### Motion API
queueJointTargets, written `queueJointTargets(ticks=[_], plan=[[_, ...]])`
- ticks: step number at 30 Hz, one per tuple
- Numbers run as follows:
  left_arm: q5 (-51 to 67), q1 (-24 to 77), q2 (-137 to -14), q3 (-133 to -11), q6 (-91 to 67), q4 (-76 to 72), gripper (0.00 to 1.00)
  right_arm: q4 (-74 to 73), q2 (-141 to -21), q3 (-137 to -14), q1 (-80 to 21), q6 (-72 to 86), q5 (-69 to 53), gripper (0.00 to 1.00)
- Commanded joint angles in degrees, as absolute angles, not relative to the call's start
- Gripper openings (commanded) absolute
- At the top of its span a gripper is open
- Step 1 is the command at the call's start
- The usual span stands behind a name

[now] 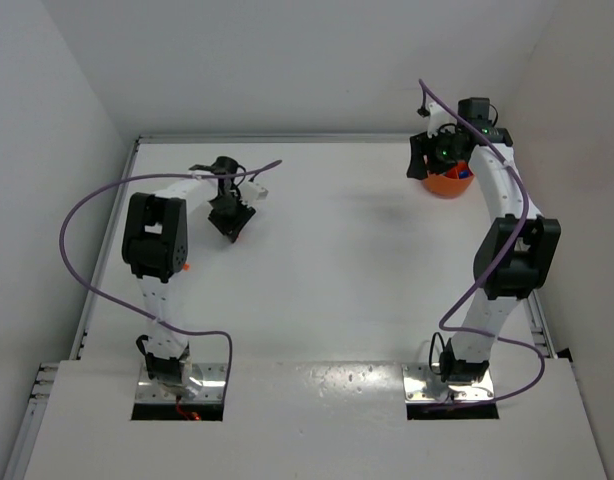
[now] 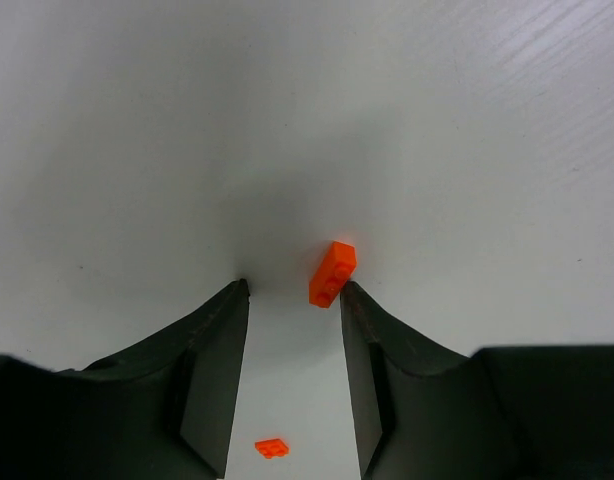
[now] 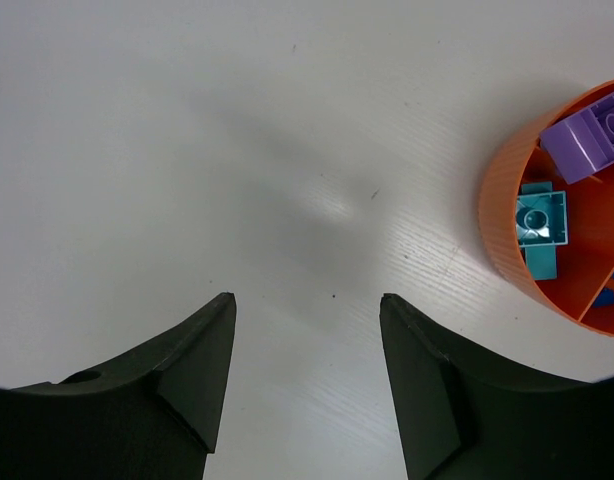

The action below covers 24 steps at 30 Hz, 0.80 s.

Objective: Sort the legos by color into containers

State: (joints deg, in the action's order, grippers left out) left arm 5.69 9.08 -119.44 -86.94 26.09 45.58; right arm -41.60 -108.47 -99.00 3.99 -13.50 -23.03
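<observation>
My left gripper (image 2: 292, 287) is open, low over the white table (image 1: 337, 260). An orange-red lego (image 2: 332, 273) lies tilted right at its right fingertip, touching or nearly touching it. A second, flat orange-red lego (image 2: 271, 448) lies on the table between the fingers, nearer the front. In the top view the left gripper (image 1: 230, 218) is left of centre. My right gripper (image 3: 307, 297) is open and empty, just left of the orange bowl (image 3: 507, 230), which holds purple, teal and blue bricks. In the top view the right gripper (image 1: 427, 160) is beside the bowl (image 1: 449, 183). The purple-blue bowl is out of view.
A tiny orange bit (image 1: 186, 266) shows beside the left arm's elbow. White walls close the table at the back and both sides. Purple cables loop off both arms.
</observation>
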Motion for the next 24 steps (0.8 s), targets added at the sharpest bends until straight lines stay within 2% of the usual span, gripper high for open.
queueJointTargets(ticks=[1, 9, 15, 18, 22, 24], plan=[[8.16, 9.4, -121.03, -87.89, 28.21, 44.47, 0.47, -39.73, -106.87, -99.57, 3.96, -13.45, -23.73, 0.6], [13.53, 9.93, -121.55, -87.28, 29.96, 45.53, 0.47, -39.73, -107.4, -100.2, 3.96, -13.45, -23.73, 0.6], [13.54, 11.16, -122.16, -86.75, 29.97, 45.53, 0.39, -39.73, -107.93, -100.2, 3.96, -13.45, -23.73, 0.6], [12.83, 11.16, -122.78, -86.14, 29.97, 45.53, 0.31, -39.73, -107.93, -100.2, 3.43, -13.45, -23.73, 0.6], [12.13, 11.16, -122.78, -84.91, 31.02, 45.53, 0.14, -40.25, -107.93, -100.2, 3.43, -13.45, -24.25, 0.6], [12.13, 11.16, -122.78, -84.9, 31.03, 45.53, 0.1, -40.25, -107.93, -100.2, 3.43, -13.45, -24.79, 0.6]])
